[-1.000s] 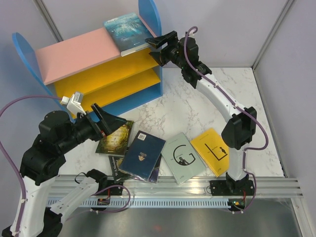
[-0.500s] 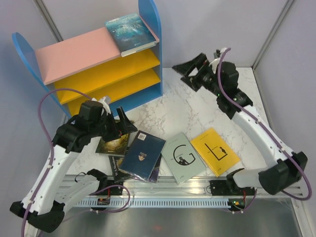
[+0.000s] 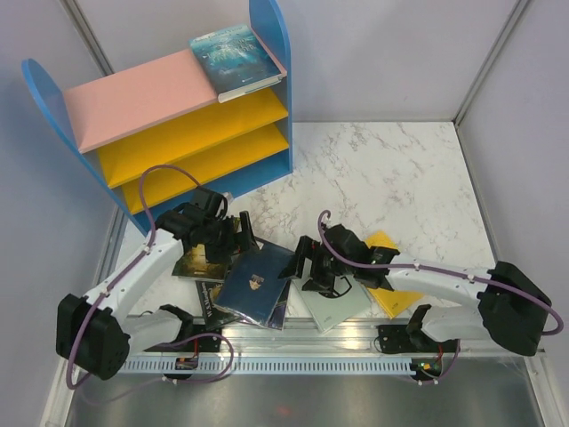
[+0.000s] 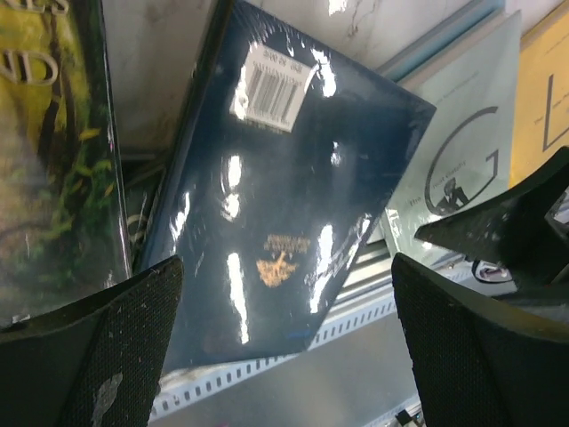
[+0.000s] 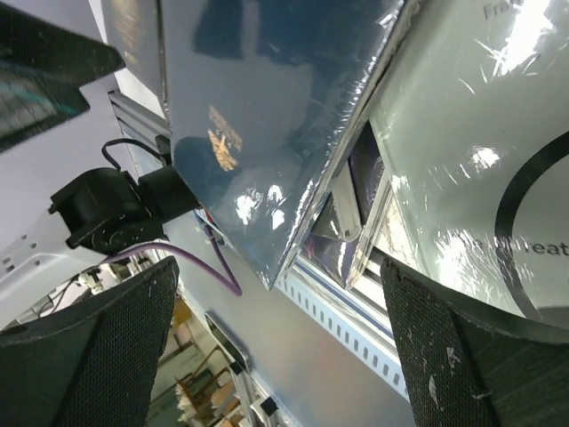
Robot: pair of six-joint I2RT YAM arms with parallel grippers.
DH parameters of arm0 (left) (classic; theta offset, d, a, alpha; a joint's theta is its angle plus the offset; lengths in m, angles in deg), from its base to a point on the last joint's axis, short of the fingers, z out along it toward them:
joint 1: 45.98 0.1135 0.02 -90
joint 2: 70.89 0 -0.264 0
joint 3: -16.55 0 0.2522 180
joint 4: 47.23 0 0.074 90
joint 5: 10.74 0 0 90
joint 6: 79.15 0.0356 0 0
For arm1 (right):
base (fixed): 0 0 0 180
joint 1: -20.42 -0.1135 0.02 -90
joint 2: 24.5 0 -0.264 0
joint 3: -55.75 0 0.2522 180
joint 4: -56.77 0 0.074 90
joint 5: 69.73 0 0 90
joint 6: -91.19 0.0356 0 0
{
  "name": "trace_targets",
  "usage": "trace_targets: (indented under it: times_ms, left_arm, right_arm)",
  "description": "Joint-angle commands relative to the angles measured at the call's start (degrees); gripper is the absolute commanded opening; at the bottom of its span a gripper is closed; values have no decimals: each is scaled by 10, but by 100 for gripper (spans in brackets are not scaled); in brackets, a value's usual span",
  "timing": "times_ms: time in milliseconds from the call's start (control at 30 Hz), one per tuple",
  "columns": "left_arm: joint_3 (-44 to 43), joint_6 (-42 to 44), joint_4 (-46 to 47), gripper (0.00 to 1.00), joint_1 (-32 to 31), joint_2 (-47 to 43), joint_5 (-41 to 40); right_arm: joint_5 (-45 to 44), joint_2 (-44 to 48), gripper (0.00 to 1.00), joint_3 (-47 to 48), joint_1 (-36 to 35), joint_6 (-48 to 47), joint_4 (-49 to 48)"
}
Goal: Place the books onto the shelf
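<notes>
Right arm has dropped from the shelf (image 3: 267, 36) to lower centre. Left fingers (image 4: 98, 356) and right fingers (image 5: 462, 356) are both wide and empty, flanking the navy book (image 3: 256, 280) on the bench (image 3: 382, 169). Risk: the arms collide if both grab it.

A white marble table (image 3: 391, 169) carries a blue-sided shelf (image 3: 267, 27) at its far left. A teal book (image 3: 233, 55) lies on the shelf's pink top board (image 3: 133, 98). Near the table's front edge lie a green-gold book (image 3: 197, 260), a pale grey book (image 3: 340, 308) and a yellow book (image 3: 400, 299). A navy book (image 3: 253, 283) seems to rest on others.
</notes>
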Motion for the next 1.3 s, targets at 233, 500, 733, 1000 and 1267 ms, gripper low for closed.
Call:
trace_targets:
  times_ms: [233, 500, 733, 1000, 1267]
  left_arm:
    - [69, 78, 139, 100, 39, 83, 75]
    - [91, 38, 154, 100, 39, 72, 138]
    - [190, -71, 207, 100, 39, -11, 210]
    - [215, -139, 229, 100, 39, -111, 249]
    - [142, -129, 210, 100, 39, -167, 224]
  right_arm:
    - [-27, -115, 96, -12, -53, 95, -204]
    - [-56, -198, 91, 5, -75, 113, -252]
    - [-142, -153, 84, 34, -68, 77, -162]
    - [-181, -88, 16, 37, -63, 51, -129]
    - [-161, 11, 0, 69, -38, 23, -122]
